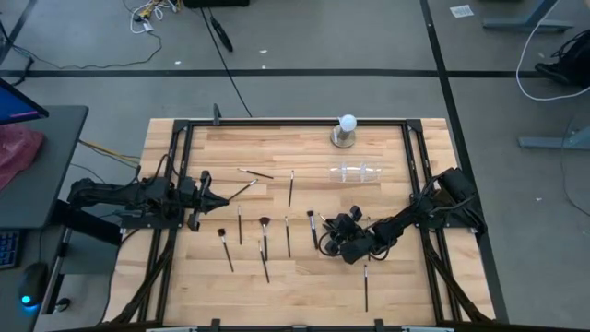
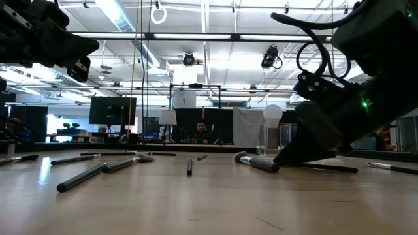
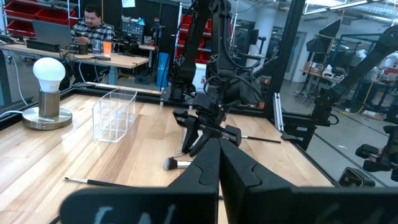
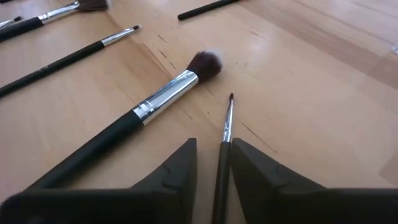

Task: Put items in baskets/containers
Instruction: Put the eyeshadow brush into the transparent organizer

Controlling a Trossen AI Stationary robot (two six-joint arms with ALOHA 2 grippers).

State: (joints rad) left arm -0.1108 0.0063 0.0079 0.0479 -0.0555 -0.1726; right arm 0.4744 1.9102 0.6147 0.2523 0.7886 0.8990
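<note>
My right gripper is down at the tabletop in the right-centre of the table, its two dark fingers set on either side of the handle of a thin brush that lies flat on the wood. The fingers stand a little apart with the handle between them, and I cannot tell whether they are truly pinching it yet. Just beside it lies a thicker brush with a silver ferrule and a dark fluffy tip. My left gripper waits near the table's left edge, fingers pressed together, holding nothing. As for progress, I judge the job barely begun. The clear tray sits toward the far side of the table, near the white ball on its round base, and in the left wrist view it looks empty, though its transparent walls make that hard to confirm. The other brushes lie scattered across the middle of the wood — none that I can see is inside the tray. So nearly everything is left: secure this thin brush, lift it, carry it to the tray, then repeat for the others.
</note>
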